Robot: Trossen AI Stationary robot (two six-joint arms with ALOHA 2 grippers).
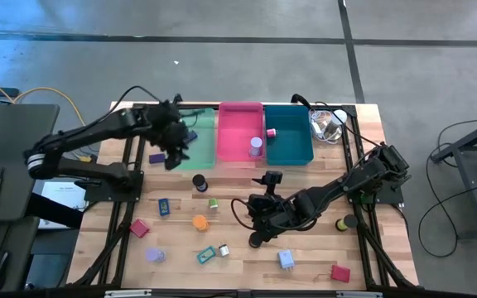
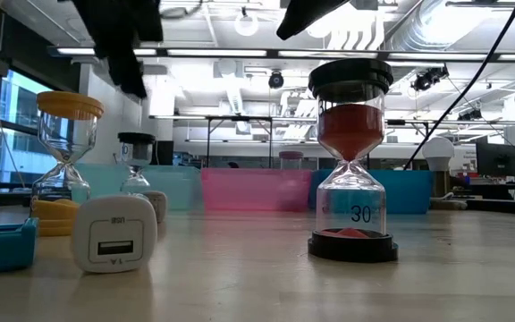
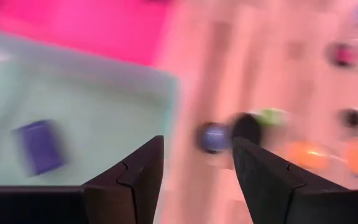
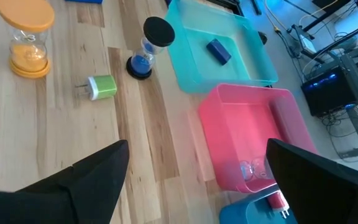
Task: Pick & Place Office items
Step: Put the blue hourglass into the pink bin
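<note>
We see the left gripper (image 1: pixel 175 156) above the near edge of the green tray (image 1: pixel 201 157), fingers (image 3: pixel 143 177) spread with nothing between them. A purple block (image 3: pixel 39 147) already lies in that tray; another purple item (image 1: pixel 156 158) sits on the table just beside the tray's left wall. The right gripper (image 1: pixel 259 236) hovers over mid-table, jaws wide apart and empty, its arm stretched across from the right edge. Around it we count the black-capped blue hourglass (image 1: pixel 199 182), a green charger (image 1: pixel 213 203), an orange hourglass (image 1: pixel 199 222), a teal clip (image 1: pixel 205 255) and a white charger (image 1: pixel 286 259). A red hourglass (image 1: pixel 339 272) stands near the front right; in the low view it fills the foreground. The pink tray (image 1: pixel 240 115) holds a pale-capped hourglass (image 1: pixel 256 146); the teal tray (image 1: pixel 290 157) holds a small pink item (image 1: pixel 271 132). A white bulb sits beside the teal tray's right wall.
</note>
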